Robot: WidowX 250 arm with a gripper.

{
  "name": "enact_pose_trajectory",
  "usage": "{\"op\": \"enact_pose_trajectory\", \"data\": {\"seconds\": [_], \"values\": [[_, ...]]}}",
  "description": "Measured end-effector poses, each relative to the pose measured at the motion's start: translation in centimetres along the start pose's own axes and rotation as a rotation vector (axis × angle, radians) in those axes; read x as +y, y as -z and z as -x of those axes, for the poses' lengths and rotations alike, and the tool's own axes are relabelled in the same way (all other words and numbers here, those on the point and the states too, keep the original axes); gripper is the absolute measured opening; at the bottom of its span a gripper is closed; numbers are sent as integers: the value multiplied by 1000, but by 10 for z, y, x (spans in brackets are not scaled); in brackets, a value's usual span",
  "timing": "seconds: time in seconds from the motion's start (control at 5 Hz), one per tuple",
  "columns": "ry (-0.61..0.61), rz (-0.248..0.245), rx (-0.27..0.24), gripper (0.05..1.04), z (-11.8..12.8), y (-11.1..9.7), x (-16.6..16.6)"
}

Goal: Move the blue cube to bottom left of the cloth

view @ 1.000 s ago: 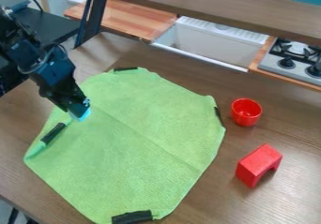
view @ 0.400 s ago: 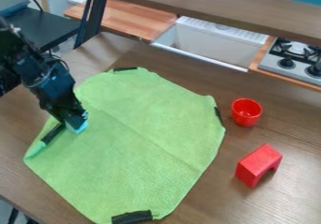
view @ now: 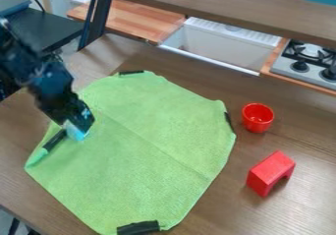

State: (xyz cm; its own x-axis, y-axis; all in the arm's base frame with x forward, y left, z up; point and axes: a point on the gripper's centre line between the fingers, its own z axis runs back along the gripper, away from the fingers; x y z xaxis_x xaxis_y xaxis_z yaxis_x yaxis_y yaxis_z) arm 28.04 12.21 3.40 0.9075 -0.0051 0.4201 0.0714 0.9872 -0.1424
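Observation:
The black gripper [view: 76, 125] hangs over the left part of the green cloth [view: 144, 140], coming in from the upper left. At its tip is the light blue cube [view: 75, 133], and the gripper is shut on it. The gripper covers the upper part of the cube, whose lower part shows low over the cloth. Just to the left lies a black clip on a fold of the cloth, close to the cloth's left edge.
A red cup [view: 257, 117] and a red arch block [view: 270, 173] stand on the table right of the cloth. Black clips [view: 138, 227] sit at cloth edges. Behind are a sink [view: 223, 44], a stove [view: 308, 64] and a raised shelf [view: 216, 5].
The gripper has come down toward the lower left with the blue cube at its tip, then shifted slightly left. The cloth, cup and arch block have not moved.

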Motion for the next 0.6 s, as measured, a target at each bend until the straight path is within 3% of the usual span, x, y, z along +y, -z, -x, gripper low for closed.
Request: {"op": "enact_pose_trajectory", "data": {"seconds": [0.2, 0.4, 0.6], "values": [[-2, 5, -2, 1003, -10, -24, -1], [-66, -56, -29, 999, -19, -64, 8], [-205, -169, 52, 999, -28, -94, 28]]}}
